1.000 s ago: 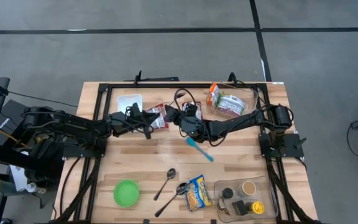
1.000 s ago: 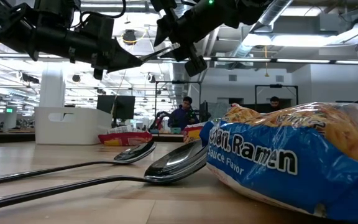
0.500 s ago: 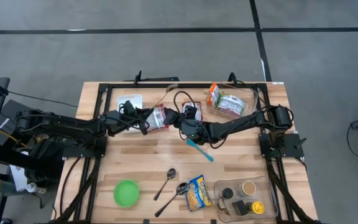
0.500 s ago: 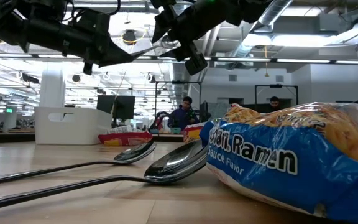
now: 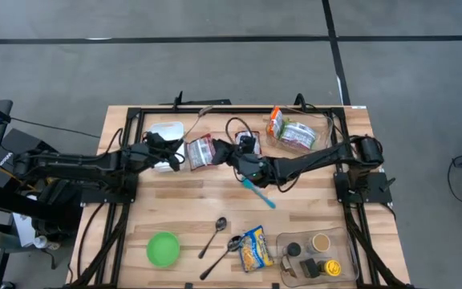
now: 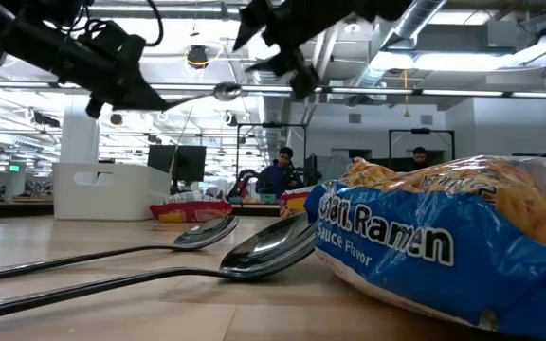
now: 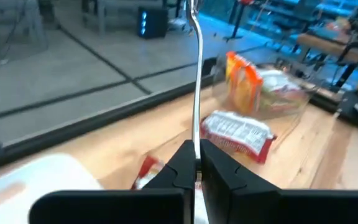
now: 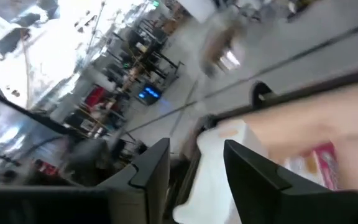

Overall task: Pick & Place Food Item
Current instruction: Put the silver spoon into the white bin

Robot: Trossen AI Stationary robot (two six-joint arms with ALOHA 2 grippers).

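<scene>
1. your left pincer (image 7: 194, 167) is clenched on a spoon (image 7: 196, 74) above the white tray (image 5: 167, 131).
2. your right pincer (image 8: 194, 163) stands released beside the red food packet (image 5: 201, 151), which lies next to that tray.
3. swing the spoon carelessly and it could strike the right arm.

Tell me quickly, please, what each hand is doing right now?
Left hand: closed on a spoon held by its handle.
Right hand: open, holding nothing.

blurred: right wrist view, red packet (image 8: 321, 163) | cut off: ramen pack (image 6: 463, 246), right edge
</scene>
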